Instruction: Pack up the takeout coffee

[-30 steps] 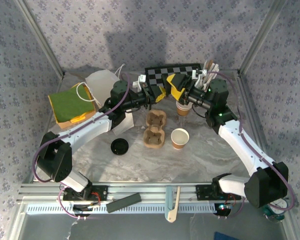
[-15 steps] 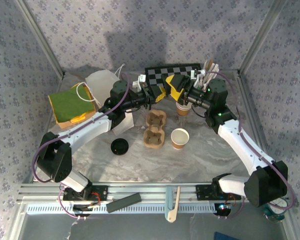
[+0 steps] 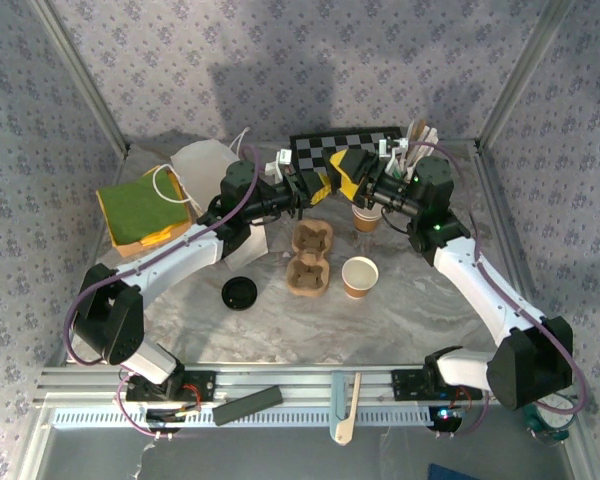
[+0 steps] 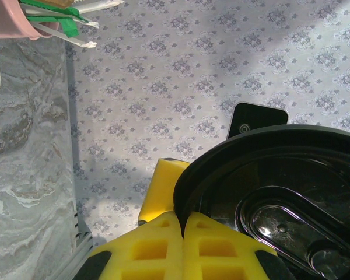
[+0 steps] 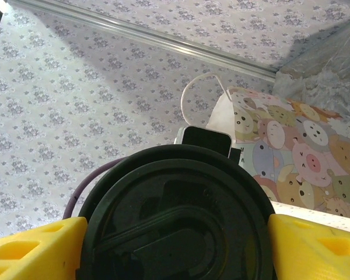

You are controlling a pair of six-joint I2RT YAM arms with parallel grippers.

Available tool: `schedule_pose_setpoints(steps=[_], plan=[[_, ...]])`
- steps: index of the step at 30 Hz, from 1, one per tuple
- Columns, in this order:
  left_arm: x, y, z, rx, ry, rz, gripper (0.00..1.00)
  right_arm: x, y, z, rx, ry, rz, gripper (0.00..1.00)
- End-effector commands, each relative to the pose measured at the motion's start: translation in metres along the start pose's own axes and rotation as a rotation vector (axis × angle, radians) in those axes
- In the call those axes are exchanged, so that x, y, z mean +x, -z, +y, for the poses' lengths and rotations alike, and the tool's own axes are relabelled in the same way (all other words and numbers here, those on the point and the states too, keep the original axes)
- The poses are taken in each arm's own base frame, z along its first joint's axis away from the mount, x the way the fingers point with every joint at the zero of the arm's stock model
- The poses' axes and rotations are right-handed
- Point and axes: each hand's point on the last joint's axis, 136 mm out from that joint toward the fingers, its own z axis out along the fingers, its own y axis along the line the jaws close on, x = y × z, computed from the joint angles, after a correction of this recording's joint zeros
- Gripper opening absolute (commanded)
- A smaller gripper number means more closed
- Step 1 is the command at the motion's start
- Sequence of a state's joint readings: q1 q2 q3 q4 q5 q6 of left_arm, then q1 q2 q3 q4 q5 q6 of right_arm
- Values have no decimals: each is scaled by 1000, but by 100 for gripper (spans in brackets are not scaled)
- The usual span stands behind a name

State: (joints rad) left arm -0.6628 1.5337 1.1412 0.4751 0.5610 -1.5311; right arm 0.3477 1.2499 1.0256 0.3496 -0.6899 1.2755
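A black plastic lid (image 4: 280,192) hangs in the air between both arms at the back middle. My left gripper (image 4: 182,224) is shut on its rim. My right gripper (image 5: 175,245) spans the same lid (image 5: 175,221), its yellow fingers (image 5: 35,248) touching the left and right edges. In the top view the left gripper (image 3: 318,190) and right gripper (image 3: 352,180) meet nose to nose. An open tan coffee cup (image 3: 360,276) stands lidless on the table. A second cup (image 3: 366,217) stands partly hidden under the right gripper.
A brown pulp tray (image 3: 310,259) lies left of the open cup, and another black lid (image 3: 239,292) lies flat further left. A pink stirrer cup (image 3: 416,152), a checkerboard (image 3: 345,148), a cartoon-print bag (image 5: 286,151) and a green-and-yellow cloth (image 3: 140,210) line the back.
The right gripper's fingers have narrowed onto the lid's edges and the right wrist has edged slightly left. The left arm has stayed still with the lid.
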Motion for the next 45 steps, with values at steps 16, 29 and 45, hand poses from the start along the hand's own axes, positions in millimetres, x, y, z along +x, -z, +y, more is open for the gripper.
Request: schedule_pose_setpoints(steps=[16, 29, 45], plan=[[-6, 19, -2, -29, -28, -42, 46, -13, 20, -4, 70, 46, -44, 74], [-17, 71, 14, -443, -253, -79, 65, 11, 68, -67, 515, 275, 71, 72], [-10, 83, 11, -635, -453, -39, 100, 95, 118, -159, 1094, 746, 369, 71]])
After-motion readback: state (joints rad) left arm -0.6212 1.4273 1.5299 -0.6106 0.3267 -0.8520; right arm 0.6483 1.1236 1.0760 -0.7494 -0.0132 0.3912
